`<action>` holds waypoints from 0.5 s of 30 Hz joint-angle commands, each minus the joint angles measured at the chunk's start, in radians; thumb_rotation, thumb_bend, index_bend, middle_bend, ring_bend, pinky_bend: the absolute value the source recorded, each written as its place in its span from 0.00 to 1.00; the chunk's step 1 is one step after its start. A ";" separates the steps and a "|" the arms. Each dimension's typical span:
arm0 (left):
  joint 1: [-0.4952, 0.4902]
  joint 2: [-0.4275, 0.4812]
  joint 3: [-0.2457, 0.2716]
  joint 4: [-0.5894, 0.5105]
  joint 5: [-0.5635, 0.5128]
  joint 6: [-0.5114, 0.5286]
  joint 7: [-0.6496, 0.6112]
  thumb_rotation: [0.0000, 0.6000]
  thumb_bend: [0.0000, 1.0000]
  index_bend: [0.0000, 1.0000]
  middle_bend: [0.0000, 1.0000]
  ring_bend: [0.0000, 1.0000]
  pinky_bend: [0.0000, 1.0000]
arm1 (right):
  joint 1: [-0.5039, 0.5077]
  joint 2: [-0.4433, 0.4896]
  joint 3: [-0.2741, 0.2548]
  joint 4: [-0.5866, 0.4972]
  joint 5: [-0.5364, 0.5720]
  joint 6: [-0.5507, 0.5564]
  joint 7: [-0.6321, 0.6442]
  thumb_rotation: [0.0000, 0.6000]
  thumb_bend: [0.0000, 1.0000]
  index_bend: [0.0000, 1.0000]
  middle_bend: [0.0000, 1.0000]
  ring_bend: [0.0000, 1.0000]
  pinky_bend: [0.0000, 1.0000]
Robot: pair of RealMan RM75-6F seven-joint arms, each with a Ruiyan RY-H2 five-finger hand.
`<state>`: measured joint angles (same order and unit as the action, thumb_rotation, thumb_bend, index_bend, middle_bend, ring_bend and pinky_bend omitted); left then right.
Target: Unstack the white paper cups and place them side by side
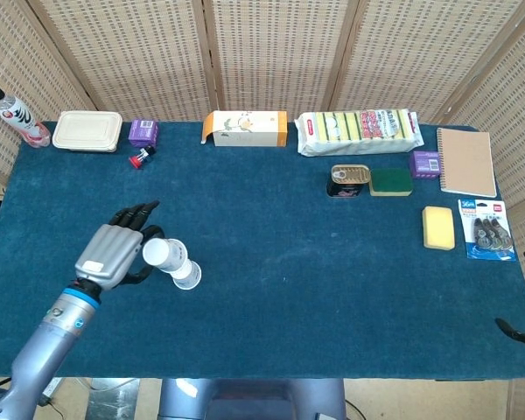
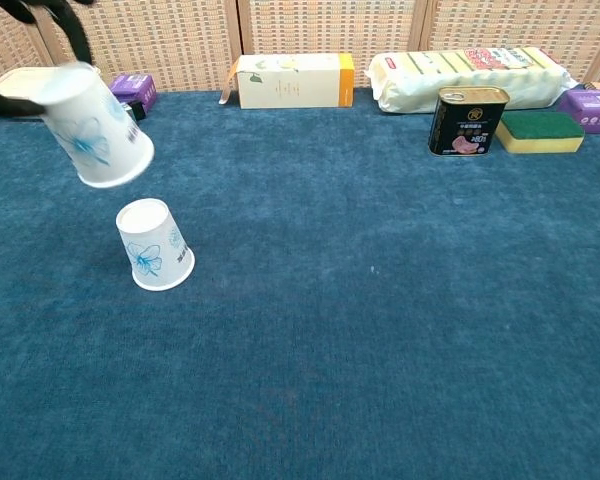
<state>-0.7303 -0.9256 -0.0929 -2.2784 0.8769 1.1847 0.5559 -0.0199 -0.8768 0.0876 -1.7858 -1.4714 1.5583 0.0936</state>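
Observation:
My left hand (image 1: pixel 112 250) holds one white paper cup (image 1: pixel 157 253) with a blue flower print, lifted clear above the table and tilted; in the chest view that cup (image 2: pixel 92 125) hangs at the upper left, with only dark fingertips (image 2: pixel 75 18) showing at the frame's edge. The second cup (image 2: pixel 154 244) stands upside down on the blue cloth, below and slightly right of the lifted one, also visible in the head view (image 1: pixel 185 275). My right hand (image 1: pixel 521 329) shows only as dark fingertips at the table's lower right edge.
Along the far edge stand a lidded container (image 1: pixel 87 130), a purple box (image 1: pixel 143 131), a tea box (image 1: pixel 245 128) and a sponge pack (image 1: pixel 359 130). A can (image 1: pixel 349 179), sponges (image 1: pixel 390 181), a notebook (image 1: pixel 465 161) and a blister pack (image 1: pixel 486 228) lie at the right.

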 commanded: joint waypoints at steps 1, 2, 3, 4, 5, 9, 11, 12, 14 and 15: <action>0.064 0.076 0.022 0.001 0.082 -0.019 -0.098 1.00 0.30 0.35 0.00 0.00 0.08 | 0.001 -0.002 -0.001 -0.002 0.000 -0.002 -0.005 1.00 0.00 0.09 0.00 0.00 0.00; 0.070 0.077 0.026 0.016 0.088 -0.030 -0.116 1.00 0.30 0.35 0.00 0.00 0.08 | 0.001 -0.002 -0.001 -0.002 0.000 -0.003 -0.006 1.00 0.00 0.09 0.00 0.00 0.00; 0.078 0.074 0.032 0.042 0.092 -0.045 -0.139 1.00 0.30 0.35 0.00 0.00 0.08 | 0.002 -0.002 -0.001 -0.003 0.001 -0.003 -0.007 1.00 0.00 0.09 0.00 0.00 0.00; 0.082 0.070 0.036 0.060 0.096 -0.056 -0.153 1.00 0.30 0.35 0.00 0.00 0.08 | 0.002 -0.002 -0.001 -0.004 0.001 -0.004 -0.007 1.00 0.00 0.09 0.00 0.00 0.00; 0.086 0.064 0.040 0.080 0.097 -0.067 -0.163 1.00 0.30 0.35 0.00 0.00 0.08 | 0.002 -0.001 0.000 -0.004 0.003 -0.004 -0.008 1.00 0.00 0.09 0.00 0.00 0.00; 0.098 0.008 0.059 0.185 0.085 -0.122 -0.211 1.00 0.30 0.35 0.00 0.00 0.08 | 0.003 -0.002 0.000 -0.001 0.006 -0.006 -0.004 1.00 0.00 0.09 0.00 0.00 0.00; 0.101 -0.019 0.063 0.222 0.079 -0.139 -0.227 1.00 0.30 0.35 0.00 0.00 0.08 | 0.004 -0.002 0.000 -0.001 0.007 -0.008 -0.003 1.00 0.00 0.09 0.00 0.00 0.00; 0.102 -0.034 0.065 0.241 0.075 -0.149 -0.232 1.00 0.30 0.35 0.00 0.00 0.08 | 0.004 -0.001 0.000 -0.001 0.007 -0.009 -0.002 1.00 0.00 0.09 0.00 0.00 0.00; 0.103 -0.059 0.069 0.272 0.071 -0.160 -0.237 1.00 0.30 0.35 0.00 0.00 0.08 | 0.004 -0.001 0.000 0.000 0.008 -0.010 -0.002 1.00 0.00 0.09 0.00 0.00 0.00; 0.104 -0.073 0.071 0.289 0.069 -0.165 -0.240 1.00 0.30 0.35 0.00 0.00 0.08 | 0.004 -0.001 0.000 0.000 0.008 -0.010 -0.002 1.00 0.00 0.09 0.00 0.00 0.00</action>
<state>-0.6315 -0.9737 -0.0300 -2.0160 0.9523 1.0367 0.3286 -0.0155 -0.8782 0.0873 -1.7858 -1.4633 1.5486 0.0914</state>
